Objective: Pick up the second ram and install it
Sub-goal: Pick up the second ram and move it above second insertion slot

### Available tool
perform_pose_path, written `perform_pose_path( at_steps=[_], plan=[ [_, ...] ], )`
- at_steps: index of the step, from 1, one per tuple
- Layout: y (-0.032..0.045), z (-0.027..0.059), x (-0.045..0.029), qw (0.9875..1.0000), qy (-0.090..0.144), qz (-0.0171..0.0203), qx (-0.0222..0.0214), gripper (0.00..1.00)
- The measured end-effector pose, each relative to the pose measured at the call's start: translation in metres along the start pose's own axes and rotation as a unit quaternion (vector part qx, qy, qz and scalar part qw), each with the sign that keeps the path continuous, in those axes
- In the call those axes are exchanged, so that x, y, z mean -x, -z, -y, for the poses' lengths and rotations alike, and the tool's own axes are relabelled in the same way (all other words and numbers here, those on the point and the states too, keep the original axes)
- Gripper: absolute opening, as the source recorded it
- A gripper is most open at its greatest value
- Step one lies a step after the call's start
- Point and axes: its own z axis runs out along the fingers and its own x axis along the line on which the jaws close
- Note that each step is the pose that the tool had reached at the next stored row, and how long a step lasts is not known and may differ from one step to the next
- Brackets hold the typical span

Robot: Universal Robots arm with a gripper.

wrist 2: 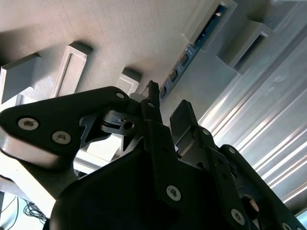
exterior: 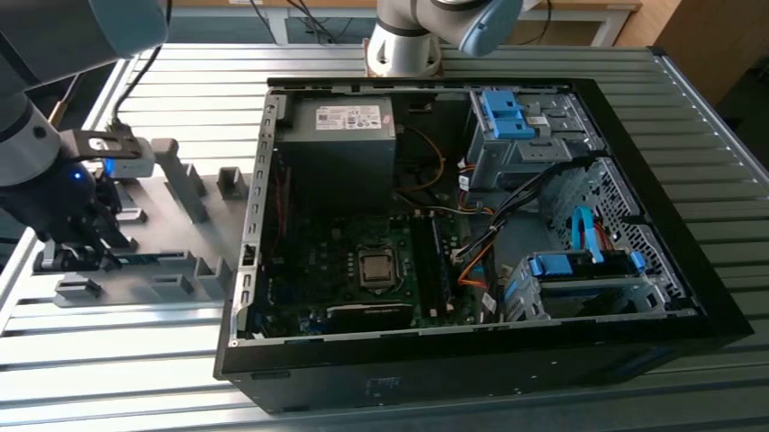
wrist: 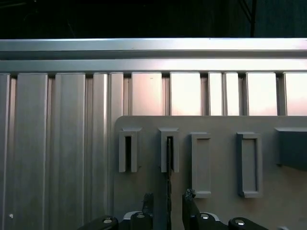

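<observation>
The second ram [exterior: 150, 258] lies on its edge in slotted grey holders on the grey fixture plate [exterior: 180, 288], at the exterior view's left. In the first wrist view it is a thin dark line [wrist: 169, 167] running out of a slotted block toward the gripper. In the second wrist view its green edge with chips [wrist 2: 194, 45] shows. My gripper [exterior: 82, 256] [wrist: 169, 206] [wrist 2: 168, 108] is low over the plate and open. One finger [wrist: 147, 203] stands on each side of the board, with a gap on both sides.
An open computer case [exterior: 481, 378] fills the middle of the slatted aluminium table, with the motherboard and CPU socket [exterior: 376, 267], power supply [exterior: 342, 135], cables and blue drive cages [exterior: 505, 112]. Tall grey upright blocks [exterior: 183, 184] stand on the fixture plate near the gripper.
</observation>
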Motion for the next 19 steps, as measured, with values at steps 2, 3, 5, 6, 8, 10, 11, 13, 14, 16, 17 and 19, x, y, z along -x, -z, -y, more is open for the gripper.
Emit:
perform_pose_path(
  at_steps=[2,3,5,6,8,10,11,13,14,16,17,19],
  plan=[
    [-0.0006,0.0000,0.0000,1.0000,0.000,-0.0001,0.0001,0.37],
    [-0.0006,0.0000,0.0000,1.0000,0.000,-0.0001,0.0001,0.37],
    [-0.0007,0.0000,0.0000,1.0000,0.000,-0.0001,0.0001,0.37],
    [-0.0007,0.0000,0.0000,1.0000,0.000,-0.0001,0.0000,0.37],
    [-0.0010,0.0000,0.0000,1.0000,0.000,0.0000,0.0000,0.37],
    [-0.0023,0.0001,0.0000,1.0000,0.000,0.0001,-0.0002,0.37],
    [-0.0028,0.0001,0.0000,1.0000,0.000,0.0000,-0.0001,0.37],
    [-0.0047,0.0001,0.0000,1.0000,0.000,-0.0001,0.0000,0.37],
    [-0.0052,0.0001,0.0000,1.0000,0.000,-0.0001,0.0000,0.37],
    [-0.0059,0.0001,0.0000,1.0000,0.000,-0.0001,0.0001,0.37],
    [-0.0063,0.0001,0.0000,1.0000,0.000,-0.0001,0.0000,0.36],
    [-0.0069,0.0001,0.0000,1.0000,0.000,-0.0001,0.0001,0.29]
  ],
)
